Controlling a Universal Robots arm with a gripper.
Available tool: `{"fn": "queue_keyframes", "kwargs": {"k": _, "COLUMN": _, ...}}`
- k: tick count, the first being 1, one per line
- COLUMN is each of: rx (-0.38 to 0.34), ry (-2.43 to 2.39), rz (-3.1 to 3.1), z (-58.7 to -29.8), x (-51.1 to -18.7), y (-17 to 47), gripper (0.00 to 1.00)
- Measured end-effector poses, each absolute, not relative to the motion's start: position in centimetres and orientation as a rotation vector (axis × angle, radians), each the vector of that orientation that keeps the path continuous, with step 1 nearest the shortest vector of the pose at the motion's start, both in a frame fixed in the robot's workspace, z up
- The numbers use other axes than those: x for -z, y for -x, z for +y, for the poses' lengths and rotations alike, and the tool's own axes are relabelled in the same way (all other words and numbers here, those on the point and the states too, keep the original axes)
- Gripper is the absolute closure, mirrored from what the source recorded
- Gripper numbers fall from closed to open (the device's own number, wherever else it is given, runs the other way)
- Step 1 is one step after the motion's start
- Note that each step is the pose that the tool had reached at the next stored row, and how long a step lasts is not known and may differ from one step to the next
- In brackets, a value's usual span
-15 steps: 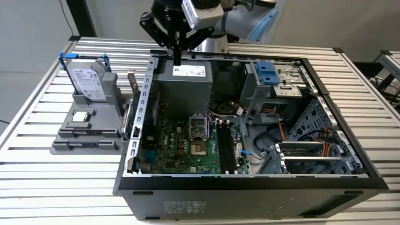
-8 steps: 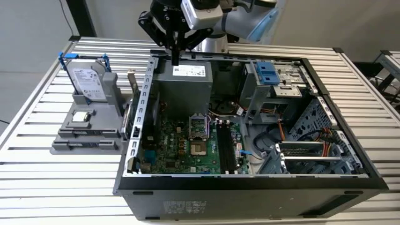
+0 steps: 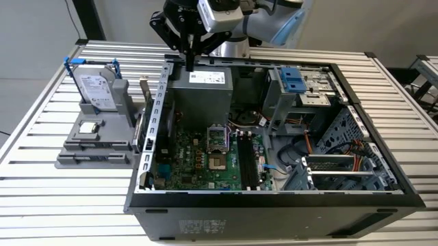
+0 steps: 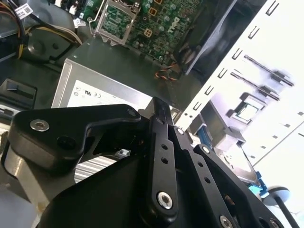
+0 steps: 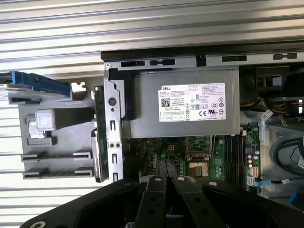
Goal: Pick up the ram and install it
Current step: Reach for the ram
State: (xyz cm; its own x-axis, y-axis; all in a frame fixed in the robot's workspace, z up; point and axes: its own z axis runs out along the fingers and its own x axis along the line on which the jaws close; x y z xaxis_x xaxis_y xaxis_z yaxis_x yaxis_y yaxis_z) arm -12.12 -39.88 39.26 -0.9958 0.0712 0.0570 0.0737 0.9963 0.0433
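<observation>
tabletop (image 3: pixel 41 174): we see a slatted tabletop carrying the open computer case (image 3: pixel 274 215) and, at the case's nine o'clock in the exterior view, a grey holder (image 3: pixel 96 156).
progress: we judge the task barely begun. the ram is not picked up, and the memory slots (image 3: pixel 247 164) look unfilled, though we cannot be sure.
gripper (image 3: pixel 191 64): hangs over the case's twelve o'clock rim, above the power supply (image 3: pixel 202 97). its jaws are closed together with nothing between them.
ram (image 3: pixel 144 89): stands on its long edge in the holder's rails, well apart from the gripper.
ram axis: runs nine to three o'clock in the exterior view, across the direction of the slots.
</observation>
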Motion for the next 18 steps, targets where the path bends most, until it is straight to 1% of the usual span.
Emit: {"fn": "queue_keyframes", "kwargs": {"k": 18, "rx": 0.066, "ry": 0.112, "rz": -3.031, "z": -39.88, "x": -39.26, "y": 12.12, "gripper": 1.0}}
